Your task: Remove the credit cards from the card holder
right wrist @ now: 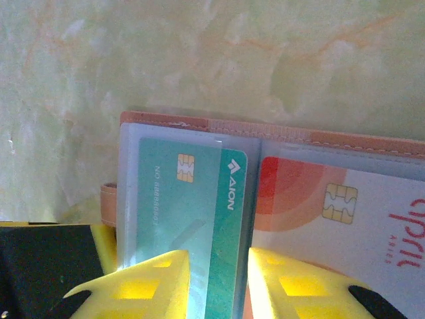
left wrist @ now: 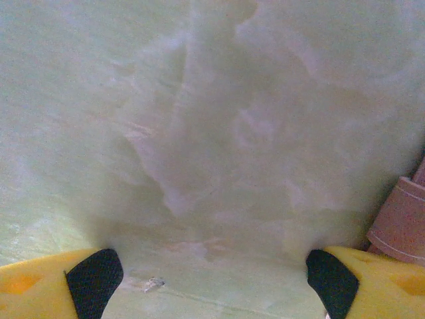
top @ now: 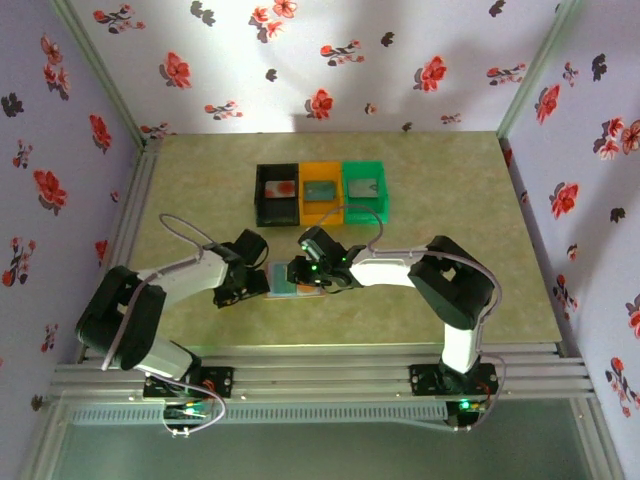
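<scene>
Straddling the teal credit card (right wrist: 192, 199), the right gripper (right wrist: 218, 262) is seen with its jaws narrowly apart; whether the card is actually pinched cannot be told. The card holder (right wrist: 166, 121) lies open beneath and ahead of those fingertips, with a white-and-red credit card (right wrist: 345, 219) sleeved just to their right. The left gripper (left wrist: 212, 279) is held wide apart over bare table (left wrist: 212, 100), the holder's tan edge just right of its right finger. If only the clear sleeve (right wrist: 127, 199) is caught, the whole holder could be dragged along, since nothing pins it; a shallow hold could let the card slip.
</scene>
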### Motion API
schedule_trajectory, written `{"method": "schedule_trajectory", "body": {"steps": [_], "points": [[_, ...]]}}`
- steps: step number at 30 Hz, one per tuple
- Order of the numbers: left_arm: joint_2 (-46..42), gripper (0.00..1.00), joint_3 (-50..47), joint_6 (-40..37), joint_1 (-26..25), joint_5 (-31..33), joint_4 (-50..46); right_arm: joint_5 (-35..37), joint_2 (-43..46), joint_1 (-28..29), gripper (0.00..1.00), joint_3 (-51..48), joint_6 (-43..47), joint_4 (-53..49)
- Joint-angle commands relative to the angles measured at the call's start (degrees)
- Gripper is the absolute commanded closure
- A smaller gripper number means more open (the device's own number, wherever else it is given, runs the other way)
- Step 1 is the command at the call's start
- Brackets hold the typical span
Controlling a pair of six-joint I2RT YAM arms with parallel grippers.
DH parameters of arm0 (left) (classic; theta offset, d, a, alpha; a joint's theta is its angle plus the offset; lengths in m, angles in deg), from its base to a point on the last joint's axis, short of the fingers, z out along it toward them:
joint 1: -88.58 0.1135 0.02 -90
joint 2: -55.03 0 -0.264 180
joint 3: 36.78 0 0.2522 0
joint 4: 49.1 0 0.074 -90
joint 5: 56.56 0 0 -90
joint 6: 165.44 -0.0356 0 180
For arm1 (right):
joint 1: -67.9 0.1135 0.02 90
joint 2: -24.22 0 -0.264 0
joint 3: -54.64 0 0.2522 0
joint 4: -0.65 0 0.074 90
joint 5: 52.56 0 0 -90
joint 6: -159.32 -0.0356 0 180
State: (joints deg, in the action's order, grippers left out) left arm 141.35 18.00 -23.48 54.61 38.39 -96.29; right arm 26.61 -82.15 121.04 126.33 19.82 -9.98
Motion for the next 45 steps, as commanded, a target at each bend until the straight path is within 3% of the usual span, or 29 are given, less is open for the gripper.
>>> {"method": "schedule_trajectory", "body": {"steps": [1,20,38,45], "points": [[13.49,0.17,-7.09,2.34,-3.41,-18.21,19.01,-1.25,-1.46,-0.32,0.71,0.39,0.11,2.69],[16.41,0.17,-6.73,2.98,-4.79,-18.92,21.47,-0.24,-2.15,-0.45,0.71,1.14,0.66,-0.77],[17.07,0.17,-6.9,2.91,-5.13,-19.04,22.54,-8.13,-2.48,-0.57,0.74,-3.11,-3.22,14.17],[17.2,0.17,-6.75,2.8,-5.19,-19.06,22.62,-9.96,-1.49,-0.98,0.81,-4.31,-3.91,17.21]]}}
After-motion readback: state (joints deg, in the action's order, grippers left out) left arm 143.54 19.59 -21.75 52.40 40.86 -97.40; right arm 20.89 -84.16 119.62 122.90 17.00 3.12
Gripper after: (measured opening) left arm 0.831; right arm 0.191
